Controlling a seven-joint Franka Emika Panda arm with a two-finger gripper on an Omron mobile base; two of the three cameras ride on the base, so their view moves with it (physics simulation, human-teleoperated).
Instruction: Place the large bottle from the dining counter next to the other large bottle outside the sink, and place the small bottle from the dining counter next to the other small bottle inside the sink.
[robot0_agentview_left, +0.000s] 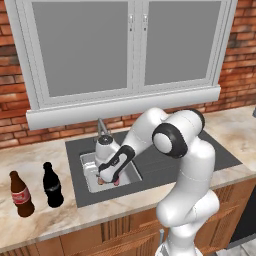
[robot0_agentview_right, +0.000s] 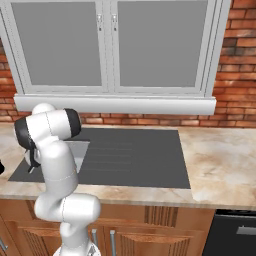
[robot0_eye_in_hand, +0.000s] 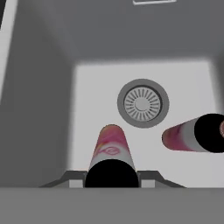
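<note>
Sink (robot0_agentview_left: 82, 192) basin is the landmark. Two large bottles (robot0_agentview_left: 52, 185) stand together on the counter, just outside its left edge. Gripper (robot0_eye_in_hand: 112, 177) is down inside the basin, closed narrowly on the held small bottle (robot0_eye_in_hand: 110, 146), long axis running along the hand toward the floor. Other small bottle (robot0_eye_in_hand: 192, 134) stands beside it, near the drain (robot0_eye_in_hand: 142, 103). Release looks next.
</note>
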